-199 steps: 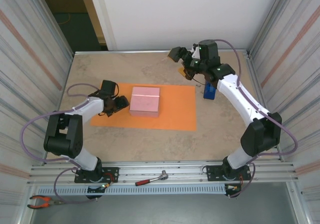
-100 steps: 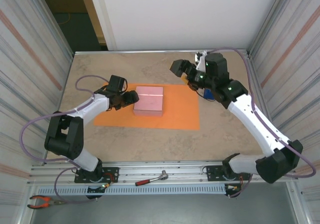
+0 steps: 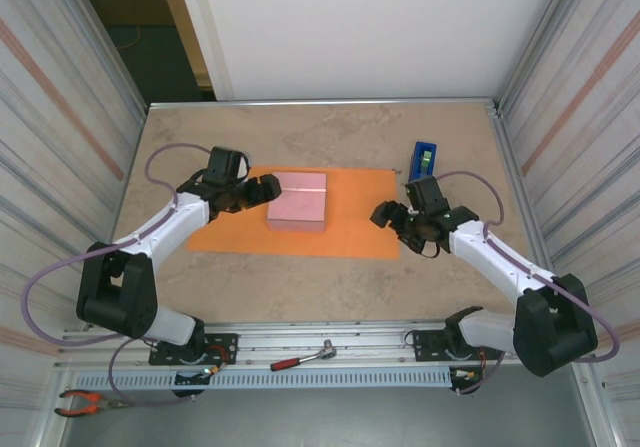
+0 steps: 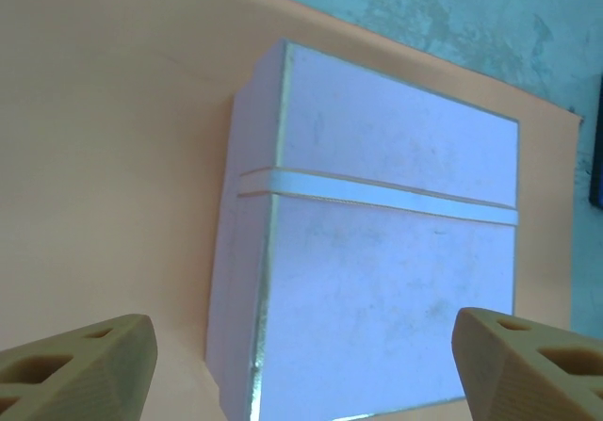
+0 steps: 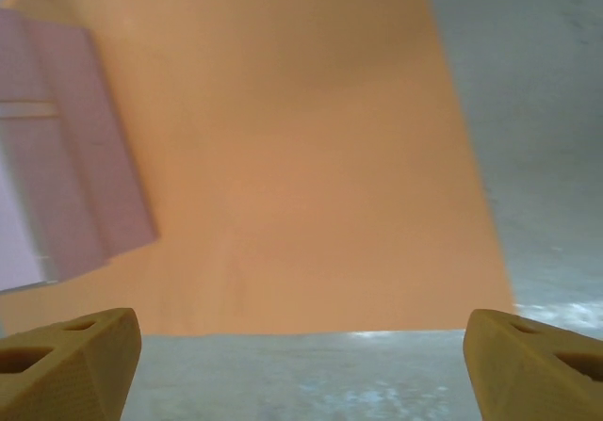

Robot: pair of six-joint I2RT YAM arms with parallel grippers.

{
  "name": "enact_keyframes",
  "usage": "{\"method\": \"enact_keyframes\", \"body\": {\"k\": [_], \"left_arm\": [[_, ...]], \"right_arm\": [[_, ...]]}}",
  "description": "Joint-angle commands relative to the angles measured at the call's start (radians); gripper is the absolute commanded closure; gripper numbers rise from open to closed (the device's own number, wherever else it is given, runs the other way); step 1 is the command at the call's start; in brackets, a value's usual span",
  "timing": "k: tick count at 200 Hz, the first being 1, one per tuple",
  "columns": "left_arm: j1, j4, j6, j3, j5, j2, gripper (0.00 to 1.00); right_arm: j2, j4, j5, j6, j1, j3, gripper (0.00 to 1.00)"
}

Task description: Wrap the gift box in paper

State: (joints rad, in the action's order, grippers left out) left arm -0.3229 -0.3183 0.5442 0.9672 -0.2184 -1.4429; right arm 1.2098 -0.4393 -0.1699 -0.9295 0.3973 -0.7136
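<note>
Gift box (image 3: pixel 297 201) sits mid-frame on the paper (image 3: pixel 350 222). Left claw (image 3: pixel 258 193), wide open and empty, waits at its left side. Right claw (image 3: pixel 384 215), likewise, is at the paper's right edge. Risk: a nudge shifts the box, or a pinch crumples the sheet.

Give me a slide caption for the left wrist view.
Left arm's open fingers frame the pink gift box on the orange paper.
</note>
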Motion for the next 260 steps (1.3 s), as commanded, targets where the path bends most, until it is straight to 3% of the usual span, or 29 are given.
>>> {"method": "enact_keyframes", "body": {"k": [1,79,116,137,166,260], "left_arm": [[-0.005,-0.013,-0.047,0.017,-0.088,0.003,0.17],[-0.005,0.059,-0.052,-0.001,-0.168,-0.010,0.16],[-0.005,0.079,-0.051,-0.013,-0.182,-0.016,0.15],[-0.005,0.075,-0.059,-0.015,-0.182,-0.018,0.15],[-0.004,0.070,-0.066,-0.020,-0.185,-0.018,0.15],[0.001,0.088,-0.061,-0.038,-0.193,-0.019,0.15]], "right_arm": [[-0.020,-0.018,0.058,0.019,-0.009,0.040,0.17],[0.125,0.009,0.128,0.014,0.036,0.039,0.29],[0.203,0.046,0.141,-0.007,0.086,0.035,0.31],[0.246,0.078,0.129,-0.015,0.114,0.027,0.37],[0.255,0.132,0.132,-0.016,0.140,0.020,0.49],[0.265,0.196,0.113,-0.029,0.153,-0.037,0.57]]}}
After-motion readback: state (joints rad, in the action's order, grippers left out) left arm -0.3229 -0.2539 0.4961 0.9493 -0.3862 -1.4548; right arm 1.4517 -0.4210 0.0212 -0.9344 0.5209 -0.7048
